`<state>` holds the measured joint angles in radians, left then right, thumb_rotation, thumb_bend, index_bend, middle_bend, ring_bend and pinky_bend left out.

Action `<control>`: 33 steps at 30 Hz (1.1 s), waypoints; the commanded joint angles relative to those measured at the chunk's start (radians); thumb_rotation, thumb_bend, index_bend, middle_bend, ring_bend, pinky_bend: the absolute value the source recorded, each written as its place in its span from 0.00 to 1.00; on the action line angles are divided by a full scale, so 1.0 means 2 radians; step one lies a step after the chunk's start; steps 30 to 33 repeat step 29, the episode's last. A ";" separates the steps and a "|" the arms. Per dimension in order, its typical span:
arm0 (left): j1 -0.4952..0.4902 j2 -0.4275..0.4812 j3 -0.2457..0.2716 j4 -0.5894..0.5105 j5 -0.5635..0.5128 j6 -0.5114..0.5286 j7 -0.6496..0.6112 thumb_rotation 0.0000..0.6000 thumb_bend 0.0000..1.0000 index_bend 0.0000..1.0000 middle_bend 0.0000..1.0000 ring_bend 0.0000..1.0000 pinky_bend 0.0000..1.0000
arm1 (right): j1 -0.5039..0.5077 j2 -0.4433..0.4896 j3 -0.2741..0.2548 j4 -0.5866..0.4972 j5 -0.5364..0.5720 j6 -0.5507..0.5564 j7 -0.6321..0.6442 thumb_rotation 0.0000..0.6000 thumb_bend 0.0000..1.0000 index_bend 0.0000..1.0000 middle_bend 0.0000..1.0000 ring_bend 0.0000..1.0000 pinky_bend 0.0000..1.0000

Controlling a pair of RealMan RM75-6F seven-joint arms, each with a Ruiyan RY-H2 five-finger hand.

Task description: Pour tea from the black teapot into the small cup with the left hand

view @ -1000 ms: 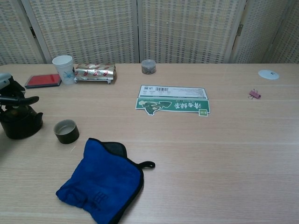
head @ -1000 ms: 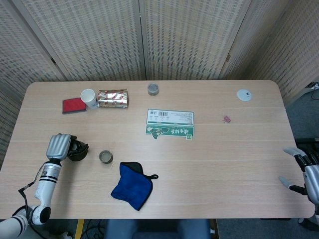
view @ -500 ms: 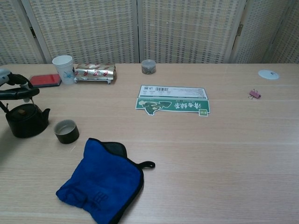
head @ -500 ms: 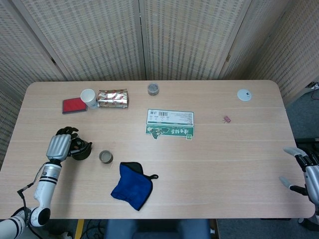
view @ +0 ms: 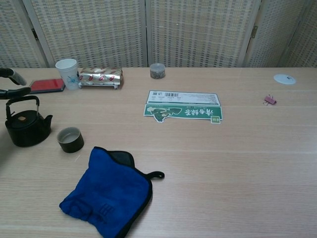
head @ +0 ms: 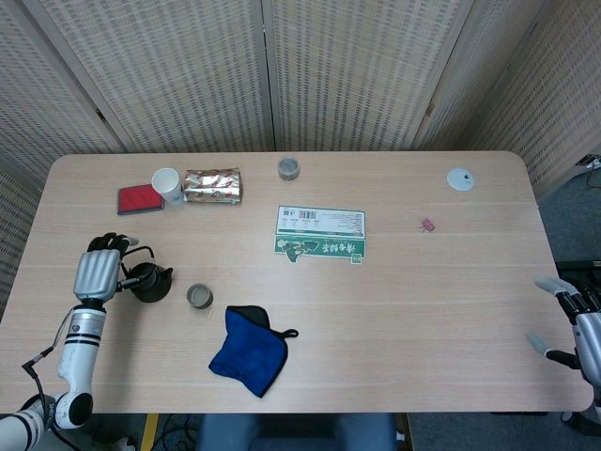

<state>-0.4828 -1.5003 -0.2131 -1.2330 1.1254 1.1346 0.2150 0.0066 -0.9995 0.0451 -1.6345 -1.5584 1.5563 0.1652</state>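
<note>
Black teapot (view: 27,128) just below fingers (view: 15,91)

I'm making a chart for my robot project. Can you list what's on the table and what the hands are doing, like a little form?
teapot: black teapot upright on the table, handle up
cup: small cup just right of the teapot, apart from it
left hand: left hand beside the teapot's handle, no clear grip
right hand: right hand open at the table's right edge
cloth: blue cloth near the front edge
also: paper cup, green card
</note>
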 commanded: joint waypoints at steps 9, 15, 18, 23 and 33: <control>0.069 0.079 0.010 -0.160 0.010 0.075 -0.030 0.45 0.20 0.28 0.23 0.14 0.13 | 0.009 -0.002 -0.008 0.003 -0.015 -0.015 0.000 1.00 0.12 0.24 0.24 0.15 0.18; 0.110 0.111 0.036 -0.216 0.040 0.124 -0.033 0.47 0.20 0.28 0.23 0.14 0.13 | 0.014 -0.008 -0.014 0.002 -0.027 -0.022 -0.001 1.00 0.12 0.24 0.25 0.15 0.18; 0.128 0.125 0.053 -0.242 0.054 0.141 -0.027 0.48 0.20 0.28 0.23 0.14 0.13 | 0.017 -0.011 -0.016 0.002 -0.031 -0.025 -0.001 1.00 0.12 0.24 0.26 0.15 0.18; 0.151 0.138 0.076 -0.274 0.078 0.166 -0.007 0.50 0.20 0.28 0.23 0.14 0.13 | 0.016 -0.016 -0.017 0.000 -0.037 -0.017 -0.007 1.00 0.12 0.26 0.28 0.15 0.18; 0.173 0.135 0.093 -0.290 0.113 0.196 -0.001 0.52 0.20 0.28 0.23 0.14 0.13 | 0.011 -0.020 -0.019 -0.003 -0.041 -0.007 -0.015 1.00 0.12 0.28 0.30 0.15 0.18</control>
